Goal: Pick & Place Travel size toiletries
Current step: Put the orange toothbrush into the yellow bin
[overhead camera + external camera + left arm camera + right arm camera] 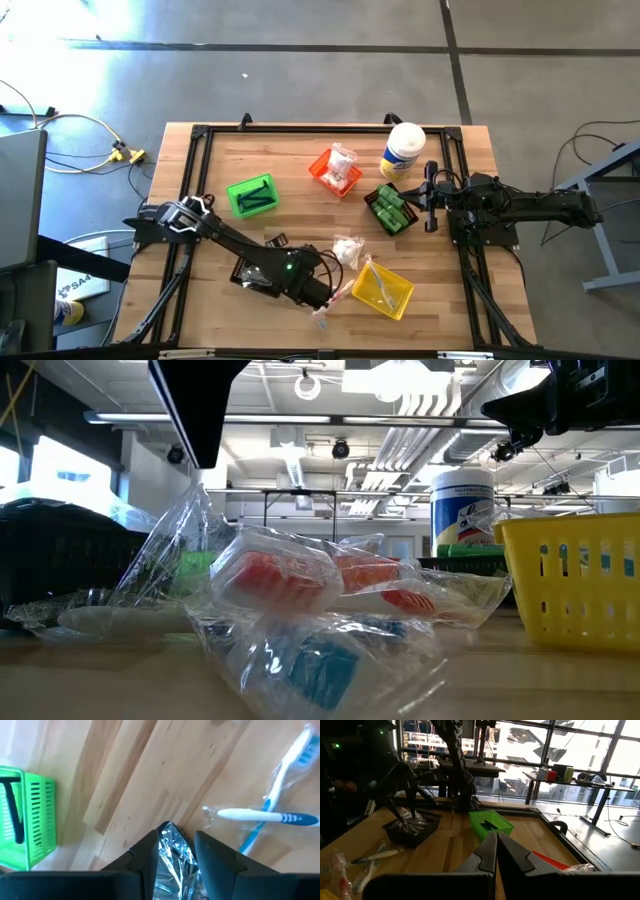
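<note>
Toothbrushes (pixel 270 815), several (clear-wrapped), five bins, left tool (pixel 175 851) above crinkly wrapper (pixel 172 855)

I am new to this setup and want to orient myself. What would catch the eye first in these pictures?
Five small coloured bins stand out on the wooden table: a green bin, an orange bin, two black bins and a yellow bin. The left gripper, near the table's front edge, has a crinkly clear packet below its fingers, with a wrapped toothbrush lying beside it. The right gripper waits shut at the right side.
</note>
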`<state>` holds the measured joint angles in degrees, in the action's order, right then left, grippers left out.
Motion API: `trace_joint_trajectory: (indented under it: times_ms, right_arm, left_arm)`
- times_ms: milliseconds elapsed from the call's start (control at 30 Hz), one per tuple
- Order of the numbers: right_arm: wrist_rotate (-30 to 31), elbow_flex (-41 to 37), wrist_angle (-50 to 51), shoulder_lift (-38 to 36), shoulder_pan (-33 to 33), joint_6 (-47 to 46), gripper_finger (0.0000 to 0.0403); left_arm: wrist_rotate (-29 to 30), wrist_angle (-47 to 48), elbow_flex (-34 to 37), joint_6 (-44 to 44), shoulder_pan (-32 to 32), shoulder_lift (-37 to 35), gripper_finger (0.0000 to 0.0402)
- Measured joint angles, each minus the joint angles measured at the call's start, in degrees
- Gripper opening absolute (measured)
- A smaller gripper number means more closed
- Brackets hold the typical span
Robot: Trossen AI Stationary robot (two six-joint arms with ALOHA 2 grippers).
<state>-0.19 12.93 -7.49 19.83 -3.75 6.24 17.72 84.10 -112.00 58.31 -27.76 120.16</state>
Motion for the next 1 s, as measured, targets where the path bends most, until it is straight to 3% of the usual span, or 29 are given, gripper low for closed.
trace_joint_trajectory:
  times_ms: [200, 1000]
  right_arm:
    - [0.0, 0.0, 0.0, -0.01, 0.0, 0.0, 0.0005]
    - [0.0, 0.0, 0.0, -0.02, -0.02, 0.03, 0.0005]
  left_arm:
    - [1.34, -1.55, -2.13, 1.96, -0.01, 0.0, 0.0124]
    - [0.32, -29.78, -2.84, -0.89, 0.02, 0.0, 0.0124]
